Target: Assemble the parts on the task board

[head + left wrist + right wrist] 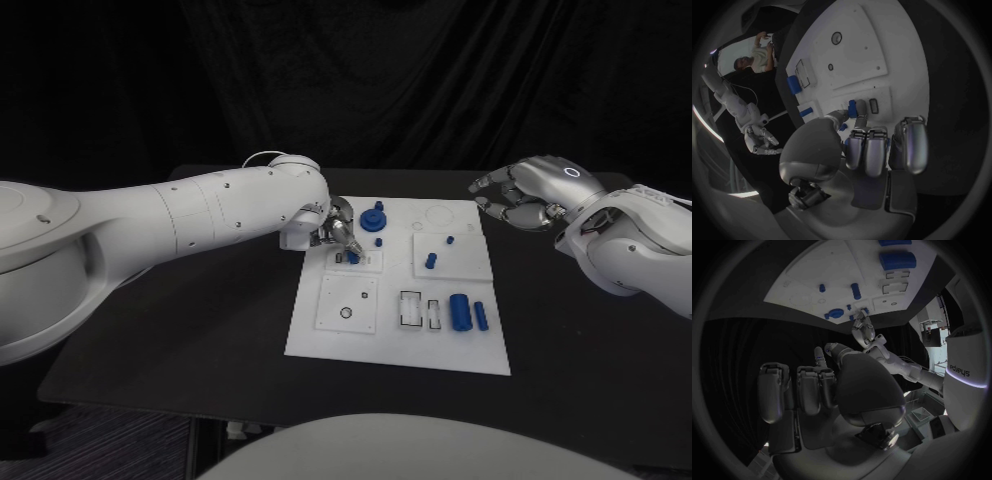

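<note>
Overhead, the left hand [335,228] pinches a small blue part [353,257] on the task board [404,290], its arm covering the board's far-left corner; the right hand [522,195] hovers beyond the far-right corner, fingers loosely curled, empty. From the left wrist, the fingertips [856,111] touch the part. From the right wrist, more blue pieces [897,260] show.

A black counter [188,330] stands in front of a black curtain [404,80] that hangs in soft folds across the whole back of the room. Below the counter's near corner, a patch of grey carpeted floor [116,445] catches dim light. Much of the rest sits in darkness.
</note>
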Controlling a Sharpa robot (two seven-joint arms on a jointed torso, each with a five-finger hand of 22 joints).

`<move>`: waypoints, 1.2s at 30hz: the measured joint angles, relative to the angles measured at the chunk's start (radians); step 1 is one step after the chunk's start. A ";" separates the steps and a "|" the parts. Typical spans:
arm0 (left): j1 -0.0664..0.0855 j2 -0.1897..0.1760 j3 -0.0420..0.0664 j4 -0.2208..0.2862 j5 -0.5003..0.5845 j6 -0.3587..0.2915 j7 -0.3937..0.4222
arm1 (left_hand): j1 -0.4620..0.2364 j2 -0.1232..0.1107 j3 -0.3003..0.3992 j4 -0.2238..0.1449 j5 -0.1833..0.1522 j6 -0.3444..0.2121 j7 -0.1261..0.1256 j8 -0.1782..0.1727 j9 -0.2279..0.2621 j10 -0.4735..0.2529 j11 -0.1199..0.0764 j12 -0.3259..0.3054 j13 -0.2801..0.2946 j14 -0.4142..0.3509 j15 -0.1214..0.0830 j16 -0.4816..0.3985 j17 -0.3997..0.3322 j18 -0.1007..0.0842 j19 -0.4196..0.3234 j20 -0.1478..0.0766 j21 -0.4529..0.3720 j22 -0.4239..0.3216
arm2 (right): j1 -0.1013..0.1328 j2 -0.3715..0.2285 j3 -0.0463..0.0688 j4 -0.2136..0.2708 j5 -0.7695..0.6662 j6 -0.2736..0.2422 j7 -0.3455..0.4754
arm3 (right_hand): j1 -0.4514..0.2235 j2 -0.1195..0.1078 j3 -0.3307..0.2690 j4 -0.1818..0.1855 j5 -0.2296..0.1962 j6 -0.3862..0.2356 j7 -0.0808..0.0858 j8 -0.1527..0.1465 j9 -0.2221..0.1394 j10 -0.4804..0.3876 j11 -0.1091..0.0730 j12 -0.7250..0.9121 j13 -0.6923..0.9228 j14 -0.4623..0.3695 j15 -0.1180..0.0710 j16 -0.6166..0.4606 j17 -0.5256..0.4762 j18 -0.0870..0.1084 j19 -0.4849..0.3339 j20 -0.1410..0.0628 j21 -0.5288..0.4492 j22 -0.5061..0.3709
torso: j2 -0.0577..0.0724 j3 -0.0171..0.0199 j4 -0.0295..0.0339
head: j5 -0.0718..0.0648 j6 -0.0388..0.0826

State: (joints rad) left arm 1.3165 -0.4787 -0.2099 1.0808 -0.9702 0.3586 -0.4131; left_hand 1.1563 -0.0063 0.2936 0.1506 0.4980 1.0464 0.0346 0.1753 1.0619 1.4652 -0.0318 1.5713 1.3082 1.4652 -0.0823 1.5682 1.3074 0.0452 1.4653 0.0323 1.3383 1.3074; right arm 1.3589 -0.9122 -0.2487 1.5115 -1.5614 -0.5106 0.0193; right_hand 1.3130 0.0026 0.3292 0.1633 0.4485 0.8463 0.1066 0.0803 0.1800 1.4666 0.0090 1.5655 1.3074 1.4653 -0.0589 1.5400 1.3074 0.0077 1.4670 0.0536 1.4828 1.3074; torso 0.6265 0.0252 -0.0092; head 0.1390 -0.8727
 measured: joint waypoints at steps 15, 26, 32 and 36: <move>-0.003 -0.140 -0.003 0.182 -0.002 -0.293 0.024 | -0.031 -0.035 0.091 -0.023 -0.025 -0.011 0.005 0.063 0.084 0.002 -0.005 0.000 0.000 0.000 0.000 0.000 0.000 0.000 0.002 -0.005 -0.012 0.000 | -0.002 -0.014 0.000 -0.001 0.000 -0.001 -0.001 | 0.000 0.000 0.001 0.001 0.000 0.000 0.000 0.000 0.000 0.000 0.000 0.000 0.000 0.000 0.000 -0.006 0.000 0.000 0.000 0.000 -0.005 0.000 | 0.000 -0.0002 0.0015 | 0.000 0.000; -0.019 -0.233 -0.002 0.308 -0.032 -0.545 0.057 | -0.049 -0.027 0.127 -0.028 -0.033 -0.032 0.019 0.090 0.114 0.002 -0.005 0.000 0.000 0.000 0.000 0.000 0.000 0.000 0.002 -0.005 -0.023 0.000 | -0.004 -0.031 0.000 0.002 0.000 -0.004 -0.006 | 0.000 0.000 0.001 0.001 0.000 0.000 0.000 0.000 0.000 0.000 0.000 0.000 0.000 0.000 0.000 -0.006 0.000 0.000 0.000 0.000 -0.005 0.000 | 0.000 0.0000 -0.0012 | 0.009 0.000; -0.061 -0.265 -0.003 0.360 -0.079 -0.674 0.079 | -0.049 -0.027 0.131 -0.029 -0.035 -0.033 0.019 0.090 0.118 0.002 -0.005 0.000 0.000 0.000 0.000 0.000 0.000 0.000 0.002 -0.005 -0.027 0.000 | -0.007 -0.035 0.000 0.002 0.000 -0.005 -0.010 | 0.000 0.000 0.001 0.001 0.000 0.000 0.000 0.000 0.000 0.000 0.000 0.000 0.000 0.000 0.000 -0.006 0.000 0.000 0.000 0.000 -0.005 0.000 | 0.000 0.0011 0.0000 | 0.008 0.000; -0.085 -0.268 -0.003 0.375 -0.107 -0.745 0.084 | -0.049 -0.027 0.131 -0.029 -0.035 -0.039 0.016 0.096 0.118 0.002 -0.005 0.000 0.000 0.000 0.000 0.000 0.000 0.000 0.002 -0.005 -0.027 0.000 | -0.008 -0.038 0.000 0.005 0.000 -0.006 -0.012 | 0.000 0.000 0.001 0.001 0.000 0.000 0.000 0.000 0.000 0.000 0.000 0.000 0.000 0.000 0.000 -0.006 0.000 0.000 0.000 0.000 -0.005 0.000 | -0.001 0.0012 -0.0001 | 0.008 0.000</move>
State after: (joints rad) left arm 1.2311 -0.7462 -0.2133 1.4559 -1.0772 -0.3863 -0.3293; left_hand 1.1070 -0.0334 0.4244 0.1212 0.4629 1.0072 0.0503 0.2711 1.1800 1.4670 -0.0370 1.5713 1.3082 1.4652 -0.0822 1.5682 1.3074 0.0453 1.4672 0.0269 1.3110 1.3074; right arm 1.3512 -0.9502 -0.2487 1.5166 -1.5615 -0.5163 0.0075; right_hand 1.3130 0.0026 0.3299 0.1640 0.4485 0.8463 0.1066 0.0803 0.1801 1.4666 0.0090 1.5655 1.3074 1.4653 -0.0589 1.5337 1.3074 0.0078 1.4670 0.0536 1.4778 1.3074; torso 0.6260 0.0265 -0.0093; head 0.1470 -0.8727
